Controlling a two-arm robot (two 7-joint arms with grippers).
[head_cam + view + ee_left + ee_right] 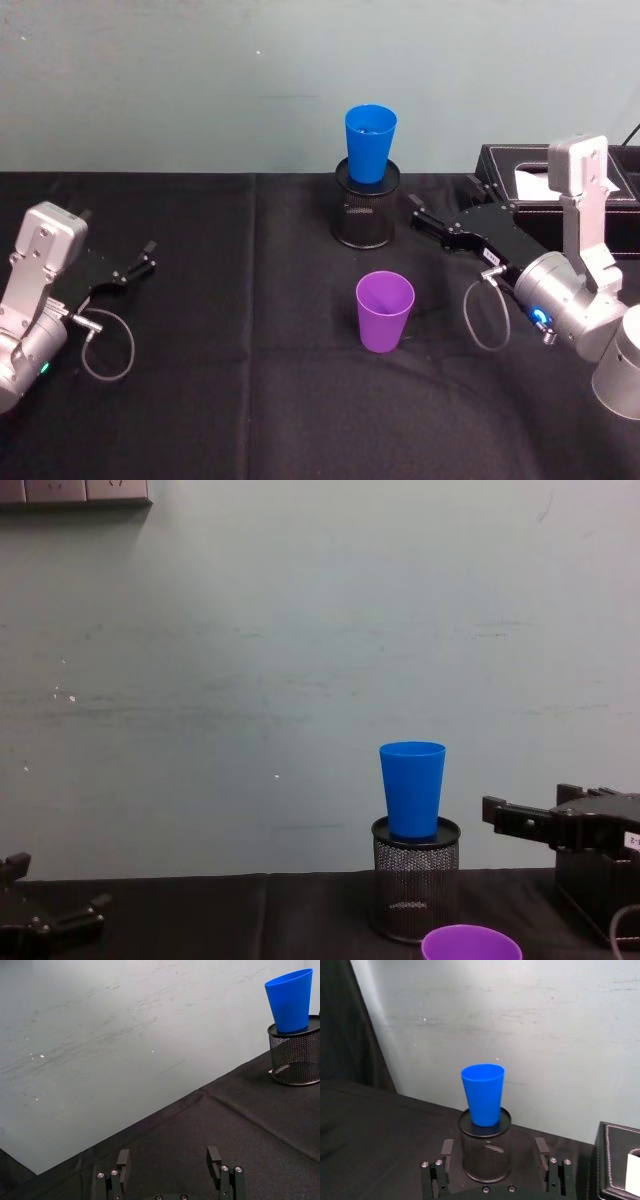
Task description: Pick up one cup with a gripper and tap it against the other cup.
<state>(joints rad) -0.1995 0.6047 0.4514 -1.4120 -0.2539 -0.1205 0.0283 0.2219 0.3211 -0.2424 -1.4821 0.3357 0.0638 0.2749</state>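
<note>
Standing free mid-table: purple tumbler point(385, 310). Hovering right of it, right gripper point(420, 213) spread wide, holding nothing; left gripper point(140, 265) idling wide at left edge.

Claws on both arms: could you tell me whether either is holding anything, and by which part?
Nothing is held. The right claw and left claw are both open and empty; the purple cup stands free.

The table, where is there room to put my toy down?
Bare black cloth lies between the left pincer and the purple cup, and along the near edge of the table. It is crowded around the mesh holder, blue cup, right pincer and black box.
</note>
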